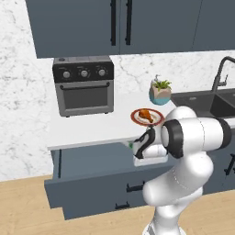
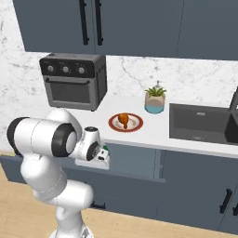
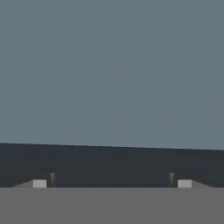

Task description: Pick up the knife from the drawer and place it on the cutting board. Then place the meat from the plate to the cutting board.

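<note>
Up on the counter, the plate [image 1: 153, 120] holds the meat [image 1: 145, 114]; fingers [image 3: 46, 178] spread wide, grasping nothing.

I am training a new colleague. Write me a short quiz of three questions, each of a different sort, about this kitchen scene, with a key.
1. True or false: the meat lies on the plate.
2. The drawer under the counter is: A) pulled out, B) closed.
3. Fill in: the fingers of the gripper stand wide ____, with nothing between them.

Key: 1 true; 2 A; 3 apart.
</note>
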Available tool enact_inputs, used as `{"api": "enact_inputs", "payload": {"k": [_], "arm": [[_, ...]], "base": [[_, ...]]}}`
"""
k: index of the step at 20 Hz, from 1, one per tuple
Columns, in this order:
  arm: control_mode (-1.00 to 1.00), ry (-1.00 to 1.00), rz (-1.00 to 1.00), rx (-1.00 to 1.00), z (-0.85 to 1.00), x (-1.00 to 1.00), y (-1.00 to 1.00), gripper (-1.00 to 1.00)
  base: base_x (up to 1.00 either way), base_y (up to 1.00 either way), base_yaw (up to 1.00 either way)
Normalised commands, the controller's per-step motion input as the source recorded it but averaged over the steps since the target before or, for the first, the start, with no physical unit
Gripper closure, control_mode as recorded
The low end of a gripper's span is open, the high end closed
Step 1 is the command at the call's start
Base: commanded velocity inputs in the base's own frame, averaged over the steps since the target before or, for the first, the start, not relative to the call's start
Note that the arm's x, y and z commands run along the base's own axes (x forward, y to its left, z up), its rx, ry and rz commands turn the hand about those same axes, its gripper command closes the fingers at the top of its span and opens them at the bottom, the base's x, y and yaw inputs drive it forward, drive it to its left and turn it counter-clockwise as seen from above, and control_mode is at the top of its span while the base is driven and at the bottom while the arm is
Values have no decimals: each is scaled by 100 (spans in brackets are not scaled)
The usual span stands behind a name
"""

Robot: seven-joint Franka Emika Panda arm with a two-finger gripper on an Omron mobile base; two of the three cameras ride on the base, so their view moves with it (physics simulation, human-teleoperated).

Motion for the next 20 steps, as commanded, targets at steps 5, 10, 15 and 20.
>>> {"api": "enact_inputs", "payload": {"k": [5,10,15,20], "arm": [[-100,13,0,0,0,-87,2,-100],[-100,20,0,0,3,-86,5,-100],[-100,18,0,0,17,-66,2,-100],[-100,12,0,0,16,-44,0,-100]], "base": [[0,0,0],[0,0,0],[0,0,0],[0,0,0]]}}
